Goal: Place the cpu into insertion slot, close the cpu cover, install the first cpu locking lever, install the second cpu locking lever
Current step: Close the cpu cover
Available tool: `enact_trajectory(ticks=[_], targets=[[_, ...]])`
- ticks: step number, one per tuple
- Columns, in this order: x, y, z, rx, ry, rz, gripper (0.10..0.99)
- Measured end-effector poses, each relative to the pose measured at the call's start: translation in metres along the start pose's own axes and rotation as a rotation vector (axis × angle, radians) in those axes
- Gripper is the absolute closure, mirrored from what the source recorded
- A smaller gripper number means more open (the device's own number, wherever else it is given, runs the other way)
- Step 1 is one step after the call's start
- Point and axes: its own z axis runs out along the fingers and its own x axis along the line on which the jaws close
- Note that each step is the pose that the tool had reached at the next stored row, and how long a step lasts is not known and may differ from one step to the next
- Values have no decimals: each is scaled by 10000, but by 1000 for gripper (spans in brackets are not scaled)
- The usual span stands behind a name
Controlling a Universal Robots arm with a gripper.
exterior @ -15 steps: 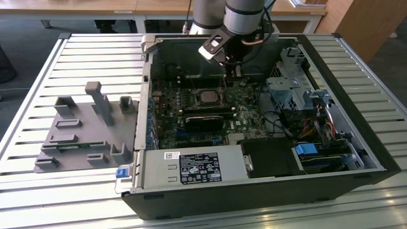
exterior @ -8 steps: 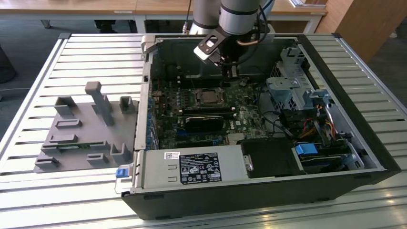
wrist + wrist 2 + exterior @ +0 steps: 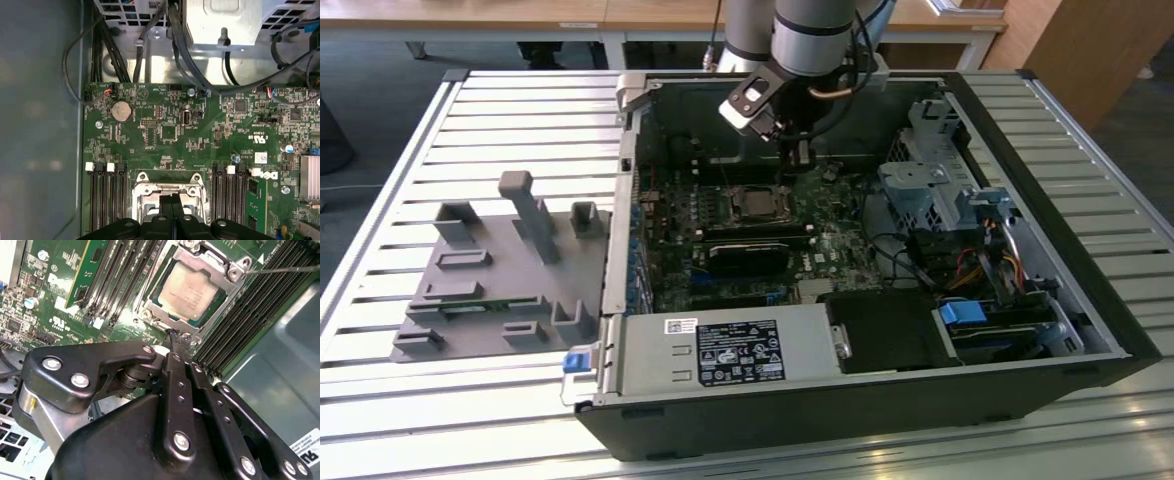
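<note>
Note the 2 fingers (image 3: pixel 176 370): clenched pad against pad, gripping nothing visible, with the tip of the gripper (image 3: pixel 178 337) at or just above the near edge of the socket (image 3: pixel 150 315). Find the cpu (image 3: pixel 192 289) directly beyond the fingertips, seated flat in that socket with no visible tilt; expect a square chip with a plain, pale silver-grey metal top and faint markings. Find the cpu cover (image 3: pixel 226 275) lying down around the cpu: a thin silvery frame with a square window and bright folded corners. Treat contact between the fingertips and its near lip as unconfirmed. Look past the far corner of the cover for 1 thin metal rod, probably a locking lever (image 3: pixel 282 269), well apart from the fingertips and apparently not yet latched. Judge the step in hand as closing or pressing down the cover. Press straight down on the frame lip only, never on the cpu top. Avoid the memory slots (image 3: pixel 122 280) on either side of the fingers. Centre the shut tips across the socket width and apply force gradually, checking that the frame sits level before adding load.
</note>
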Motion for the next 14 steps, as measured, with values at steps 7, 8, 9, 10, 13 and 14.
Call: enact_trajectory(ticks=[7, 8, 9, 10, 13, 14], targets=[[-2, -15, 98, 26, 1, 0, 980], [-2, -33, 104, 26, 1, 0, 980], [-2, -54, 109, 27, 0, -1, 980], [-2, -78, 114, 27, 1, -1, 980], [-2, -142, 129, 27, 0, -1, 980], [-2, -153, 133, 27, 0, 0, 980]])
